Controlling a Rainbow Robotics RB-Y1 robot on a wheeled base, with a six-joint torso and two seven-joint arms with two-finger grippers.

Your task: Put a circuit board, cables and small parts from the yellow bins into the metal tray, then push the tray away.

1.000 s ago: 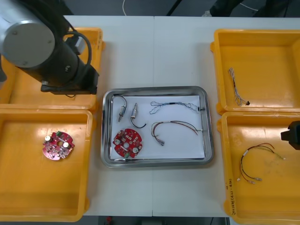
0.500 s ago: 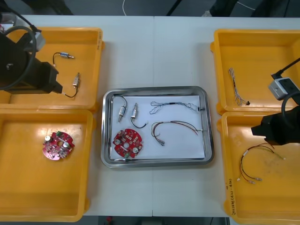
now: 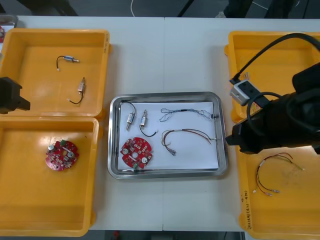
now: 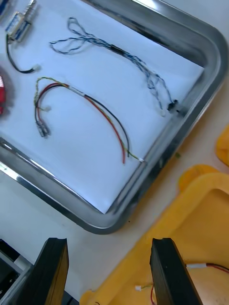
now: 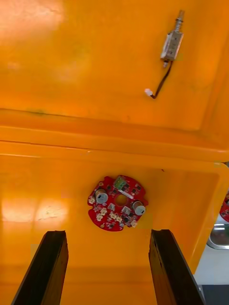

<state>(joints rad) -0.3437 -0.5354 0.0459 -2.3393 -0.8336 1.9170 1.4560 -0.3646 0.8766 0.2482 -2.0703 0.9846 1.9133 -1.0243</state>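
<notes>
Metal tray (image 3: 167,96) sits on the light table (image 3: 165,55) between yellow bins (image 3: 45,200), right gripper (image 4: 109,244) spread beside it, left gripper (image 5: 107,234) spread above a bin.

far right bin (image 3: 235,50): near half under right arm (image 3: 287,125)
tray circuit board (image 4: 1,95): whole in view

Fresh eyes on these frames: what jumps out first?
The metal tray mid-table, already loaded: a red circuit board, cables and small metal parts on its white liner. Next, the black right arm across the right-hand yellow bins, the right pincer open beside the tray's right rim. The left pincer, open, hangs at the left bins, where a second circuit board lies.
</notes>
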